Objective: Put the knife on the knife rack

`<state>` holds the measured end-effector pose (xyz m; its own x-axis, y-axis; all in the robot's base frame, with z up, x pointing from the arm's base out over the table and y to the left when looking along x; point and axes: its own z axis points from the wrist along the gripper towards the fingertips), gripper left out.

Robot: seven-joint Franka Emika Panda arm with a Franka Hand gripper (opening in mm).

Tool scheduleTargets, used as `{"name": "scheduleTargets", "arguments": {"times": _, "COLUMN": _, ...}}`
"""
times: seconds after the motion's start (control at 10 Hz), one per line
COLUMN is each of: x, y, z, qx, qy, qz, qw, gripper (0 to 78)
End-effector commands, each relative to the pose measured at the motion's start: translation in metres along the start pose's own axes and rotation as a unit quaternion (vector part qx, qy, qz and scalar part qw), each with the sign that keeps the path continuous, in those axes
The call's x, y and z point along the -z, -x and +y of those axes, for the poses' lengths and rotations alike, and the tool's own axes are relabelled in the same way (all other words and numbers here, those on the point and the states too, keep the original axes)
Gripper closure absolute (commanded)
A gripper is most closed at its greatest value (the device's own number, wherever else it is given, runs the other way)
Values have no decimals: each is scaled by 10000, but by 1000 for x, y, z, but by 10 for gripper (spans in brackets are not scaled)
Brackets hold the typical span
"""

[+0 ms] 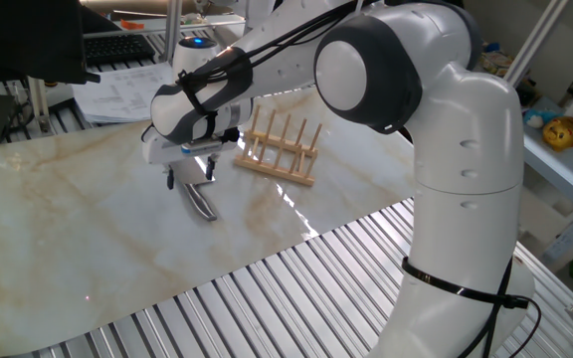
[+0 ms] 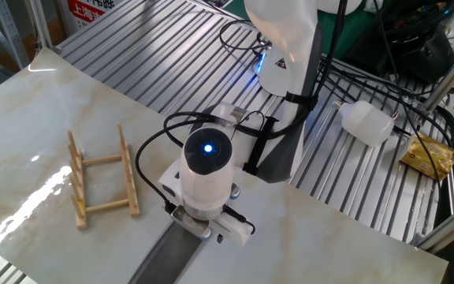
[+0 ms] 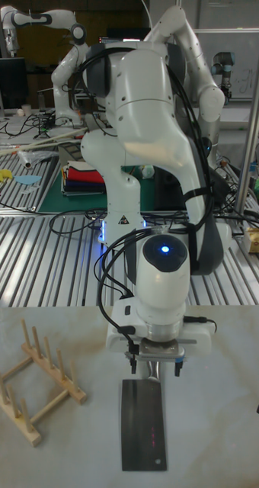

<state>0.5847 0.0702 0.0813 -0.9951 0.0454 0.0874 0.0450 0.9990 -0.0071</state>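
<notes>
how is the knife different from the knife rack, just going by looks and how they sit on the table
The knife is dark grey metal; the knife rack is pale wood. The knife is a solid flat blade lying on the table; the rack is an open frame with pegs standing upright. The knife lies right under the gripper; the rack stands off to the side, apart from it. Both rest on the same marble-look tabletop.

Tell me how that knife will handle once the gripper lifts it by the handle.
The knife looks all metal with a broad blade, so probably stiff and blade-heavy; held at the handle it may droop or pivot. The handle is rounded and shiny, so it could slip or twist between the fingers of the open gripper. Lying flat on the table, it shouldn't roll.
</notes>
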Motion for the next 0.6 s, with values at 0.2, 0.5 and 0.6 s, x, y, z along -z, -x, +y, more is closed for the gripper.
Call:
{"name": "scheduleTargets", "arguments": {"times": 0.2, "x": -3, "y": -2, "z": 1, "qx": 60, "qy": -30, "qz": 19, "qw": 10000, "gripper": 2}}
{"name": "scheduleTargets", "arguments": {"times": 0.5, "x": -5, "y": -4, "z": 1, "qx": 58, "qy": -66, "qz": 12, "qw": 10000, "gripper": 2}}
{"name": "scheduleTargets", "arguments": {"times": 0.6, "x": -6, "y": -5, "z": 0, "qx": 60, "qy": -62, "qz": 12, "qw": 10000, "gripper": 2}}
